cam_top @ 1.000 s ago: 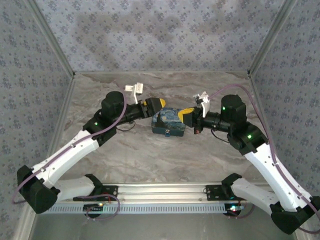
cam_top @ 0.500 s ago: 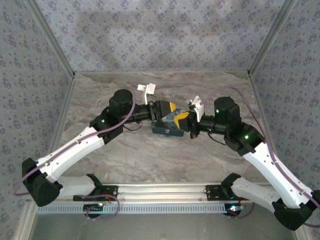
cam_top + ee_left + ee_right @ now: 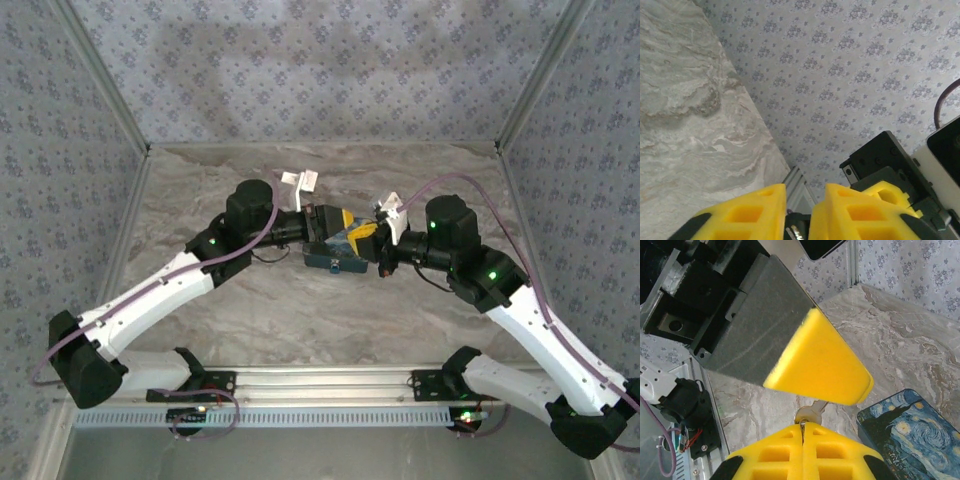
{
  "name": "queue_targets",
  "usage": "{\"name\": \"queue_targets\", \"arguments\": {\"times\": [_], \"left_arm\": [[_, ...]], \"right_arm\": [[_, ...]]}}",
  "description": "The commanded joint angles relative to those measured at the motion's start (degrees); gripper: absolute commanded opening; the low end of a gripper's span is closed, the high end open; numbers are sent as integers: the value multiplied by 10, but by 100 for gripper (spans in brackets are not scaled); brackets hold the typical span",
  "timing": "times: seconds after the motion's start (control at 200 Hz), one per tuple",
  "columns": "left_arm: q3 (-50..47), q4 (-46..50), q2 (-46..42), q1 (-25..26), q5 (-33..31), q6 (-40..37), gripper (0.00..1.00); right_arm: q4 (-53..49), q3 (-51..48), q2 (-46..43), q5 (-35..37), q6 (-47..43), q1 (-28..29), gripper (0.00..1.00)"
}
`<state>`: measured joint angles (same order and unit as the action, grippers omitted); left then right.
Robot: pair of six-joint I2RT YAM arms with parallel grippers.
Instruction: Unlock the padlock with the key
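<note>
In the left wrist view a small dark thing, the padlock, fills the narrow gap between my left gripper's yellow fingers, with a bit of ridged metal on it. My right gripper is shut on the silver key; its head sticks out of the fingertips and its blade runs up behind a left finger. From above, the left gripper and right gripper meet tip to tip over the back of the starry-night box.
The starry-night box lies on the marble table beneath the two grippers' fingers. Patterned walls close the back and both sides. A metal rail runs along the near edge between the arm bases.
The left arm has swung right and its jaws have narrowed from wide open onto the dark thing. The right gripper has edged left to meet it, key still held.
</note>
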<state>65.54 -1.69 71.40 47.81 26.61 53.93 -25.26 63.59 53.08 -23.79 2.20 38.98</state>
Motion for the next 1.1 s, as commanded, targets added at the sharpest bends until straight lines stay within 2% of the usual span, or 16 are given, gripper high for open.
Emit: {"name": "queue_targets", "arguments": {"times": [0.0,0.17,0.23,0.255,0.365,0.39,0.43,0.62,0.78,0.944,1.094], "left_arm": [[25,-10,-2,4,8,-5,17],[30,-3,-5,4,2,-15,0],[34,2,-4,4,2,-19,0],[36,4,-4,4,2,-22,0],[44,21,-6,3,-16,-43,0],[45,26,-8,3,-22,-49,0],[45,34,-11,3,-33,-60,0],[53,57,-12,3,-75,-101,0],[51,67,-6,3,-108,-118,0],[44,52,0,3,-109,-109,0],[39,31,0,3,-103,-101,0]], "right_arm": [[-10,19,-3,14,-15,5,0],[-17,18,-6,28,-18,7,0],[-18,14,-8,34,-18,7,2],[-19,12,-10,39,-16,7,7],[-27,-5,-24,54,0,1,43],[-20,-12,-30,59,10,-4,49],[-9,-23,-38,57,24,-14,51],[46,-57,-42,-9,141,-77,50],[177,-105,-28,-105,275,-137,44],[309,-150,-21,-135,383,-143,45],[395,-185,-23,-131,450,-141,52]]}}
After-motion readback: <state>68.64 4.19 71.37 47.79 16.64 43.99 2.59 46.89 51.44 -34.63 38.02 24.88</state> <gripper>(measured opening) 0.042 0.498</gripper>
